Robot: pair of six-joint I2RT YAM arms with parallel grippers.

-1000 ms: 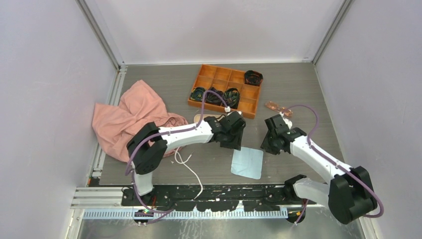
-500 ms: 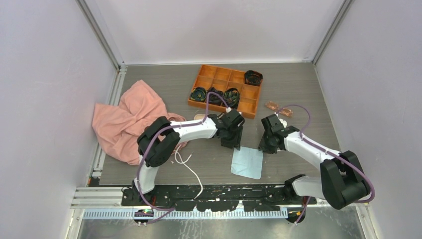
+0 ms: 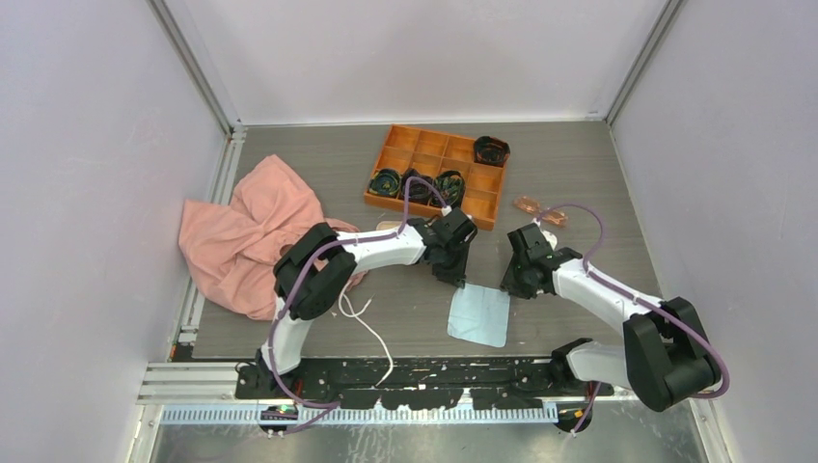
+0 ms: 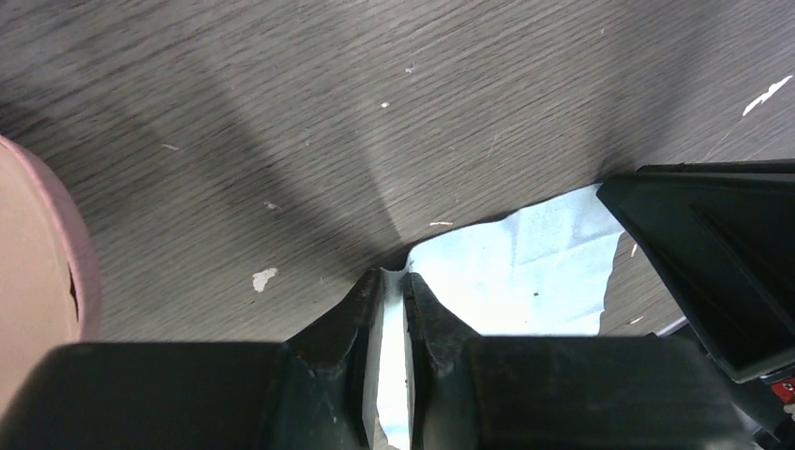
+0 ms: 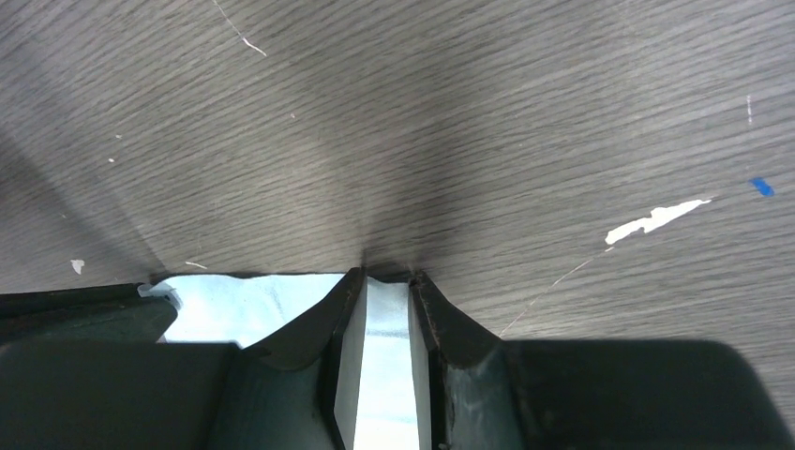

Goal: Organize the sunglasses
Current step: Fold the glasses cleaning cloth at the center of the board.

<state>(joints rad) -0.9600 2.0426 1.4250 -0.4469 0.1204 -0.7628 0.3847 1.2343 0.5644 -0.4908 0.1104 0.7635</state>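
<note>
The left tool (image 4: 393,281) is closing on one far corner of the blue cloth (image 4: 525,272). The right tool (image 5: 386,277) sits almost closed at the other far corner, but it is hard to tell if it really holds it. Both arms bend in toward the middle, wrists tipped down at the table (image 3: 318,154), while the sunglasses (image 3: 536,206) lie just behind the right arm near the orange tray (image 3: 479,204); they look light, thin and easy to break, so a soft hold on the frame's middle, not the lenses, seems best.
</note>
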